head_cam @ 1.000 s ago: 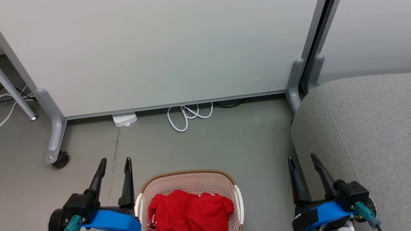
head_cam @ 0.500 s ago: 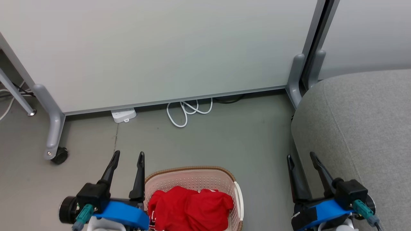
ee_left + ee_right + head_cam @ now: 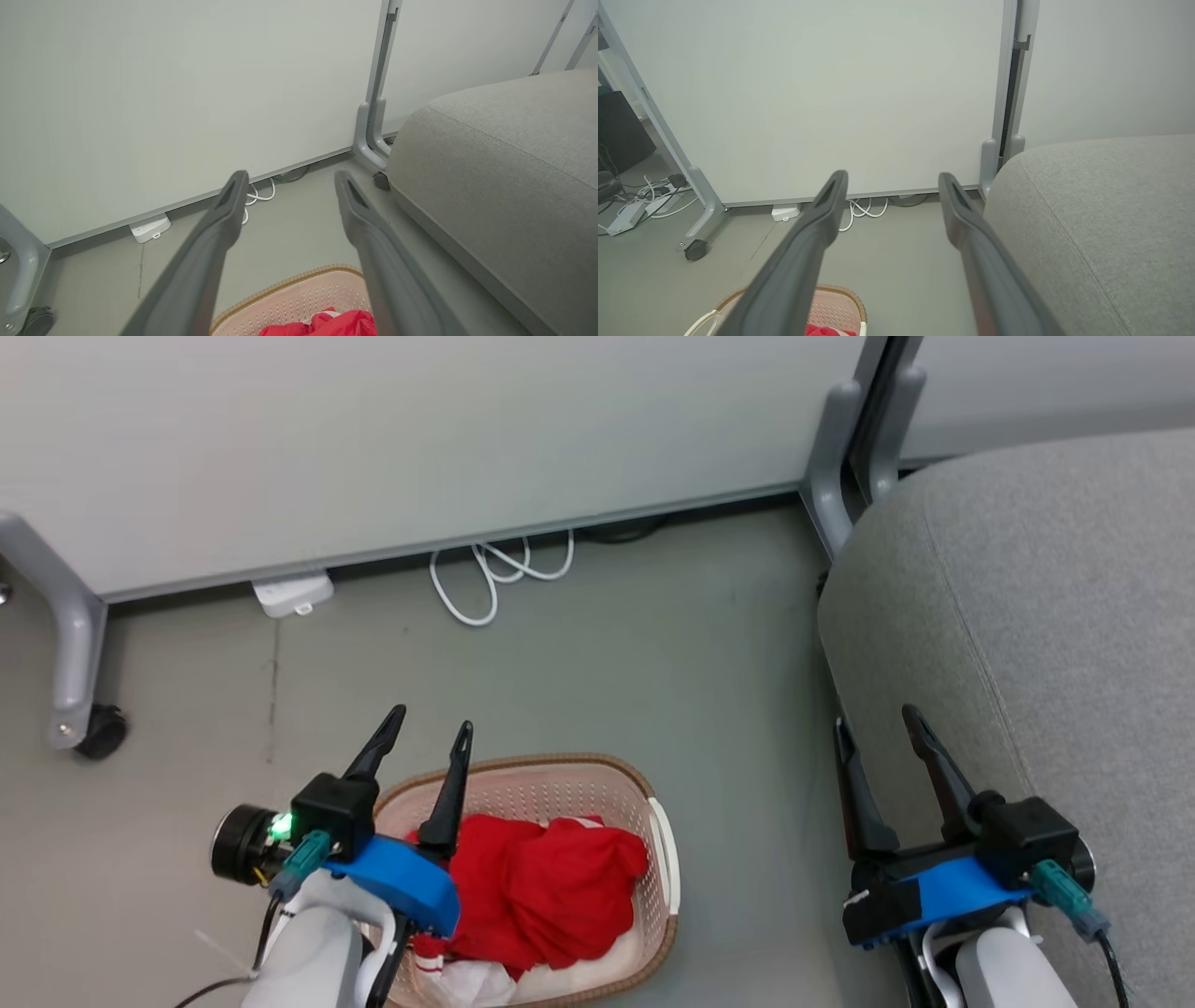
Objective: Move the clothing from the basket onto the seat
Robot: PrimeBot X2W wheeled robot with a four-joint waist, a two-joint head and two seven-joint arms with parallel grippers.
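Head view sets the largest thing, the white partition panel (image 3: 420, 429), straight beyond both sets of your fingertips, its lower edge running across the far side of the grey floor (image 3: 653, 644). That floor is your open room: a broad bare stretch lies between your two grippers and ahead of them as far as the panel. The seat (image 3: 1027, 597) bulks up on the outer side of your right gripper (image 3: 874, 717), its rounded left edge running alongside that hand so that the outer finger overlaps the grey upholstery. This gripper has its fingers spread wide with nothing between them. The basket (image 3: 597, 763) stands on the floor under your left gripper (image 3: 433, 717), whose inner finger crosses the basket's left rim while the outer one hangs over the floor just outside it. This hand too is spread wide and grips nothing. The clothing (image 3: 541, 877) lies heaped inside the basket, just inward of and behind the left fingertips, red on top with white fabric showing beneath. A grey post (image 3: 826, 457) stands ahead of the right hand at the seat's far corner. Ahead of the left hand, at the panel's foot, lie a looped white cable (image 3: 485, 579) and a power strip (image 3: 291, 593), and a castor (image 3: 101, 733) sits well out to that hand's outer side.
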